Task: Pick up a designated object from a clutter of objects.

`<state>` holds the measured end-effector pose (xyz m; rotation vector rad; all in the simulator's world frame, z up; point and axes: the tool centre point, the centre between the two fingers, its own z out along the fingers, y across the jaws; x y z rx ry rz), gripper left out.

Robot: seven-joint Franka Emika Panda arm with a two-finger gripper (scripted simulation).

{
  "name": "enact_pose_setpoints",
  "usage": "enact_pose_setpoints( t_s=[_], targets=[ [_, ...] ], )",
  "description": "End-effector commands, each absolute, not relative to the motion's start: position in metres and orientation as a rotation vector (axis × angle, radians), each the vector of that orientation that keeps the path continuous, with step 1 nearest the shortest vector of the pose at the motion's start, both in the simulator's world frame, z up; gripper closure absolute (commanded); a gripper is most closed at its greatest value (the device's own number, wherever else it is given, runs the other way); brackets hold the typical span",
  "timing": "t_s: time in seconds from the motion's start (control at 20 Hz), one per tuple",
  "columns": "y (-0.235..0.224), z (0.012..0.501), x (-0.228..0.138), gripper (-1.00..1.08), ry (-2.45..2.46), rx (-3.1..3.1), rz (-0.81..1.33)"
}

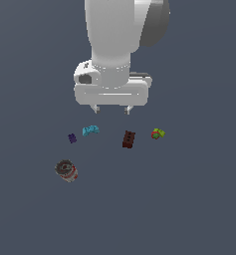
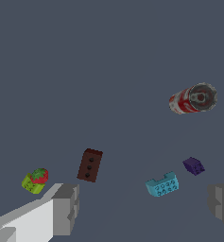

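Exterior view: jaws spread, empty; can (image 1: pixel 66 171) upright, well apart, toward left.

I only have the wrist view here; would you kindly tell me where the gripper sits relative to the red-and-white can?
Observer: In the exterior view the gripper hangs open above the items and touches none. The can lies apart from it, toward that view's left and nearer the camera.
Operator: Thank you. What does it line up with at present?
Observer: In that view it seems to hang over the gap between the cyan piece and the dark brick, not over the can.
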<state>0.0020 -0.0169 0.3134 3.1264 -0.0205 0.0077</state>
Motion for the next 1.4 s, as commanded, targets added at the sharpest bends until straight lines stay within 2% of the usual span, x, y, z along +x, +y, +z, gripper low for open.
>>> enact_pose_setpoints(
  t_s=[0.0,0.75,1.35],
  targets=[
    [-0.017,0.313,0.002,-0.92,-0.021,3.126,0.008],
    [-0.013,0.317,-0.003,-0.92,0.031,3.141,-0.002],
    [-0.047,0.288,0.030,-0.92,0.007,3.145,-0.001]
  ],
)
